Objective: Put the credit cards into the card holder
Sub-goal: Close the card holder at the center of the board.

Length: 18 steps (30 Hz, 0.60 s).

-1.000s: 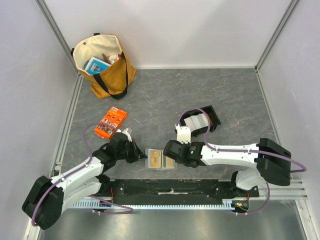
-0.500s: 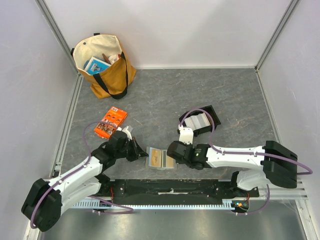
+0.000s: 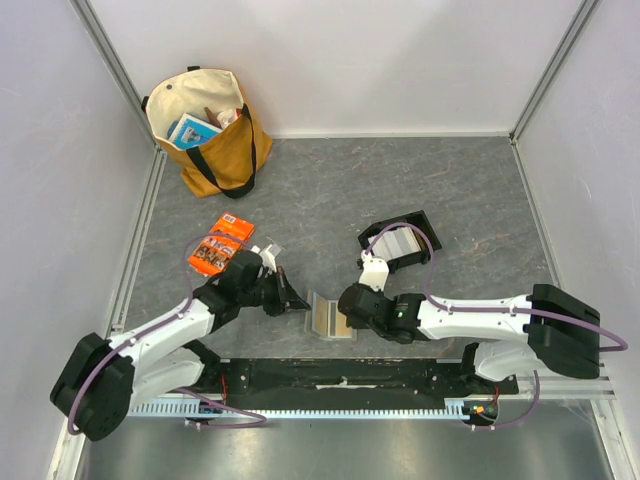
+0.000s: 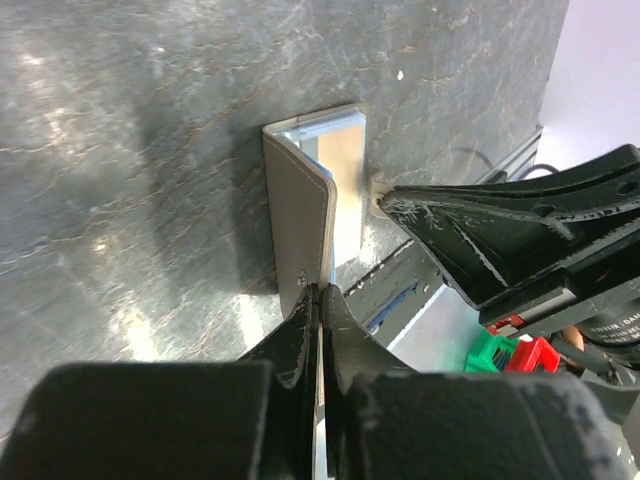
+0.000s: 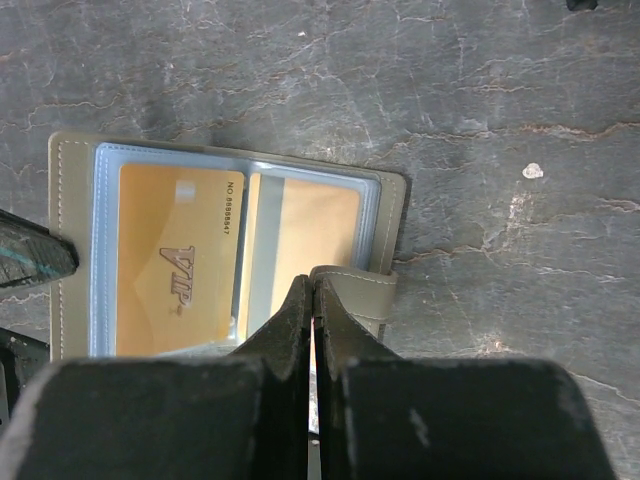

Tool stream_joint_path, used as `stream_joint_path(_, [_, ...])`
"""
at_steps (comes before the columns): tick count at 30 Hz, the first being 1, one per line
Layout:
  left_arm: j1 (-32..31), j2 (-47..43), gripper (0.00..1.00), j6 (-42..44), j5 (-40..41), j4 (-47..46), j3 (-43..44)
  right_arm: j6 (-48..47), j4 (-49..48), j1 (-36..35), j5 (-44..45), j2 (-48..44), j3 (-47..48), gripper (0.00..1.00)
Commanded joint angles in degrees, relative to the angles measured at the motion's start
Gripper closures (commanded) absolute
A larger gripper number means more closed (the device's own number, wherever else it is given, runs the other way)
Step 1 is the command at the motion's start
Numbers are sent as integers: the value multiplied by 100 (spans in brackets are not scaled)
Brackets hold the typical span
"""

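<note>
The olive-grey card holder (image 3: 326, 318) lies near the table's front edge, between my two grippers. My left gripper (image 3: 298, 304) is shut on the edge of its left flap (image 4: 298, 220), which stands upright off the table. My right gripper (image 5: 314, 285) is shut on the holder's closing tab (image 5: 360, 300) at its right edge. Clear sleeves inside hold a gold VIP card (image 5: 175, 265) and a second tan card (image 5: 310, 225). More credit cards (image 3: 393, 243), pale grey, are stacked in a black tray further back on the right.
The black tray (image 3: 425, 227) sits behind my right arm. An orange printed packet (image 3: 220, 246) lies behind my left arm. A tan tote bag (image 3: 205, 130) stands at the back left. The black rail (image 3: 340, 375) runs just in front of the holder.
The card holder lay flat and open; now its left flap is lifted upright as my left gripper moved right. My right gripper has shut on the tab.
</note>
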State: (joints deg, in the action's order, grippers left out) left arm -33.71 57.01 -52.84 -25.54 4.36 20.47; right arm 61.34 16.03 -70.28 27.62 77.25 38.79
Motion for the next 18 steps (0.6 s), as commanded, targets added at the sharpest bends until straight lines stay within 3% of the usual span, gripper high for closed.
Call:
stream_joint_path(1, [-214,318,96,160,-487,-418,300,220,-390,-21,68,-114,-99,100])
stream_joint_path(18, [-874,1356,82,99,-434,-954,809,703,-83,-21,613,-711,-424,100])
